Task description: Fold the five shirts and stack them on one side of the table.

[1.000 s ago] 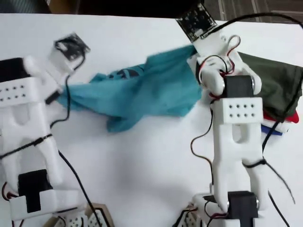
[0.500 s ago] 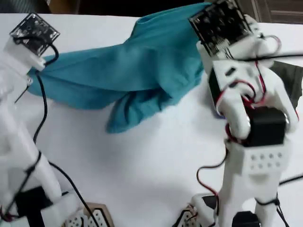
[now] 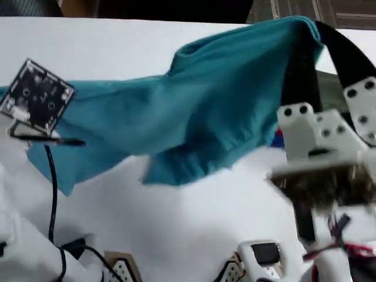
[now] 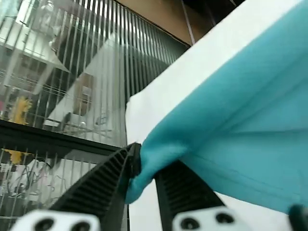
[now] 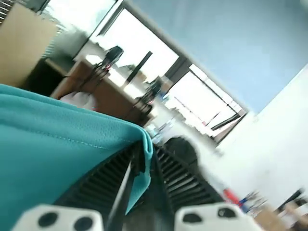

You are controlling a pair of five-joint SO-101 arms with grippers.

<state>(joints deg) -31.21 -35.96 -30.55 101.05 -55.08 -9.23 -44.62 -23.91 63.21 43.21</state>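
A teal shirt (image 3: 223,111) hangs in the air above a white table (image 3: 176,229), stretched between two white robot arms. The left gripper (image 4: 147,163) has its black ribbed jaws drawn narrow, pinching a bunched edge of the shirt. The right gripper (image 5: 148,156) is likewise closed tight on a folded corner of the same cloth. In the high view the left arm's wrist board (image 3: 38,97) sits in front of the shirt's left end. The right arm (image 3: 317,135) rises close to the camera, carrying the right end highest. The middle of the shirt sags and a loose flap hangs down from it; whether it touches the table cannot be told.

A second ago the shirt already hung loosely between the arms, with each gripper at one end. The right arm has since risen, pulling its end of the cloth higher. A sliver of red and blue cloth (image 3: 276,139) peeks out beside the right arm, where a pile of other shirts was plainly seen a second ago.

This looks like the shake-out before folding: the shirt is gripped at two points and opened, but not yet laid flat or folded.
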